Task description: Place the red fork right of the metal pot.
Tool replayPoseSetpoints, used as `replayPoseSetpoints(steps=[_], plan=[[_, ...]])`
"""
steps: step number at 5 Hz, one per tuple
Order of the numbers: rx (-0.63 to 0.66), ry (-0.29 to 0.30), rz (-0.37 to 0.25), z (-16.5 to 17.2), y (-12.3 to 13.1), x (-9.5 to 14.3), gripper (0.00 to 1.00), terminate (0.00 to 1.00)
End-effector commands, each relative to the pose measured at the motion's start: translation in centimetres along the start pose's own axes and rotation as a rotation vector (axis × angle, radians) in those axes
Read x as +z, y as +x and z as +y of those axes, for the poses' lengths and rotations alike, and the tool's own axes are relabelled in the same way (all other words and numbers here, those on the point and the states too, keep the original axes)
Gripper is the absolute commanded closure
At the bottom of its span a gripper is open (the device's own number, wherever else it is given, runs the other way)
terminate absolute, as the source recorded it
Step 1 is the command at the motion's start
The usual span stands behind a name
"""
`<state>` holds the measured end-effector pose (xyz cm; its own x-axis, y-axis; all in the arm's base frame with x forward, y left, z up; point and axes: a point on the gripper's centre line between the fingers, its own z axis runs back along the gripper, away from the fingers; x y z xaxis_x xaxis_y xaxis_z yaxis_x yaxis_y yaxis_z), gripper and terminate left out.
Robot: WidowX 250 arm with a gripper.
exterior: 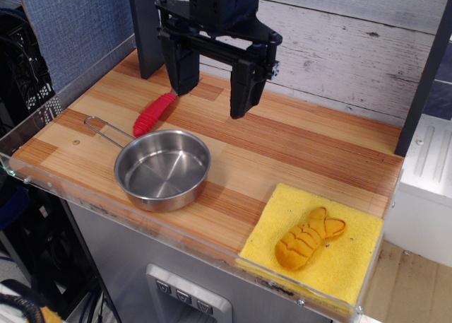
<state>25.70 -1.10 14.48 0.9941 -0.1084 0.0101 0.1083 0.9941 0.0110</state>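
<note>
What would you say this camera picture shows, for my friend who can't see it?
A black robot gripper hangs open above a wooden table, holding nothing. A red fork lies behind a shiny metal pot, and an orange toy rests on a yellow cloth to the right.

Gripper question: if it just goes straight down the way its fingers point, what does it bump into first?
Probably the bare wooden table. The open gripper points downward, with the red fork just by the finger on the left of the picture, though depth is hard to judge.
</note>
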Motion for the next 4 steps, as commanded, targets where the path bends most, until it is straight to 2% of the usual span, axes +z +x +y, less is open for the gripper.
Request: replayPoseSetpoints(steps=[1,2,4], plan=[[0.000,0.000,0.000,0.0,0.0,0.0,0.00,0.00],[0.040,0.033,0.009,1.4,1.1,-0.7,0.00,0.00],[0.133,0.166,0.007,8.4,4.0,-3.3,0.00,0.00]])
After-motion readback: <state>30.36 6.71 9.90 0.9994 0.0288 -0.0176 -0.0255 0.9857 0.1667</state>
